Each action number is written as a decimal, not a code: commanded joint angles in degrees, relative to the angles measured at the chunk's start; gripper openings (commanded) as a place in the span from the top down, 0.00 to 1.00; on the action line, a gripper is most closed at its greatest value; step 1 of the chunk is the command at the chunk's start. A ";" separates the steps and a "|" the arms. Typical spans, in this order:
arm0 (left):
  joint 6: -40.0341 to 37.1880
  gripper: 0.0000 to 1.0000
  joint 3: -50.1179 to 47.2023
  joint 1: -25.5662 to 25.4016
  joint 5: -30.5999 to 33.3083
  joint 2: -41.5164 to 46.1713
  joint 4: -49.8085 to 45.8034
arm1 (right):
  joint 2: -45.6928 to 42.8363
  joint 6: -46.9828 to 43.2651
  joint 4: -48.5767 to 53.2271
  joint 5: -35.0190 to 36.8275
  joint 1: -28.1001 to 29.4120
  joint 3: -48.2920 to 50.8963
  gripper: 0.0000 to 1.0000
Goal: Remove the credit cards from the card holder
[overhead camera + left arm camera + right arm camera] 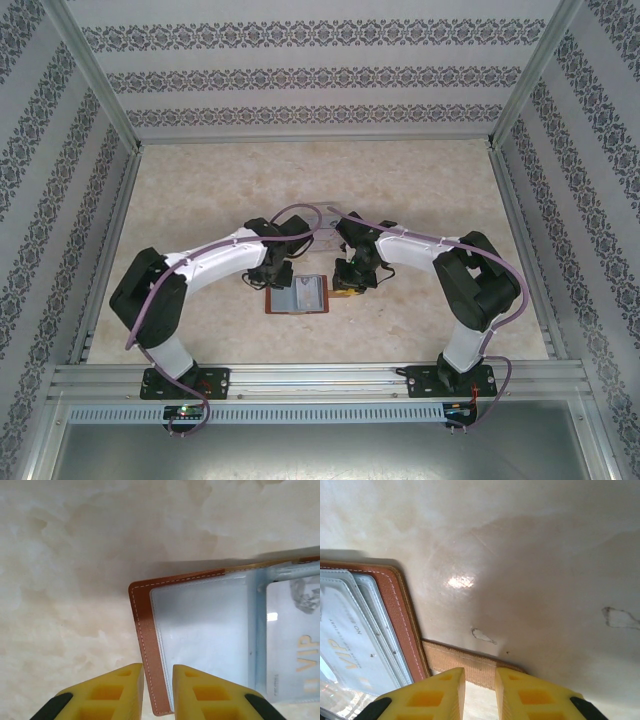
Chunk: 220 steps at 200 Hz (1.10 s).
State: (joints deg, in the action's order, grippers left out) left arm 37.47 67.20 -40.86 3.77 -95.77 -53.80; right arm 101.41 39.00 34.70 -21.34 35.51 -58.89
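Nearest, at the left gripper (158, 669): stands with the yellow fingers a little apart, grips nothing visible, hangs just above the stitched brown border of the card holder (144, 645). At the right gripper (480, 672): shows also a narrow gap, sits over the strap tab (465, 661) crossing just past the tips; cannot tell whether pinches it or only hovers. Between both grippers, lies open and flat on the table (200, 190), clear grey-blue pockets (200, 630) facing up. Holds one pale credit card (300, 652) with gold "VIP" print inside a pocket; cannot say if more cards behind. Looks well into the task: pale cards already out on the table behind the holder. Seems to be the step of steadying the holder and reaching for another card. Calls next for holding the wallet down on one side, then catching the card edge at the pocket mouth and pulling along the slot, not upward, because thin and flat against the plastic. Further out, a pale marbled, slightly glossy surface with few small marks. Around and behind, walls (320, 75) with striped floral pattern, and aluminium posts (95, 80) at the corners.
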 commanded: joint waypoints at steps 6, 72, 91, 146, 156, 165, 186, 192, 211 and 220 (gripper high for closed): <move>-0.23 0.78 -1.18 0.43 0.94 3.60 -1.30 | -1.00 -0.51 3.20 2.88 0.51 -0.94 0.74; 3.50 0.77 -9.00 2.67 -12.42 11.78 15.42 | -4.46 1.20 2.54 1.43 1.18 -1.99 0.74; 5.15 0.77 -11.94 3.00 -16.21 13.04 21.52 | -4.56 2.15 0.83 -0.27 1.48 -1.94 0.74; 9.34 0.77 -19.53 4.36 -25.44 11.84 36.74 | -1.92 5.08 -4.01 -4.13 3.60 -2.34 0.74; 9.91 0.77 -20.71 4.55 -26.27 11.74 38.41 | -1.45 5.33 -4.40 -4.38 3.78 -2.45 0.74; 10.38 0.78 -21.54 4.86 -26.62 11.69 39.32 | -1.14 5.61 -4.93 -4.54 3.96 -2.41 0.74; 10.85 0.81 -22.99 5.74 -27.44 11.18 40.18 | -0.10 5.98 -5.81 -5.02 4.27 -2.55 0.74; 10.88 0.82 -23.35 6.02 -27.81 10.86 40.54 | 0.25 5.95 -6.00 -5.23 4.31 -2.67 0.74; 11.25 0.82 -24.34 6.71 -29.52 9.62 42.06 | 1.06 6.30 -6.54 -5.79 4.53 -2.89 0.75; 11.53 0.82 -24.78 6.89 -30.21 9.16 42.94 | 1.28 6.44 -6.89 -6.05 4.66 -3.01 0.76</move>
State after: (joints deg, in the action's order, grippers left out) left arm 47.27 43.97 -35.11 -23.38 -85.01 -15.57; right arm 101.25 44.14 29.04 -25.87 39.29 -60.27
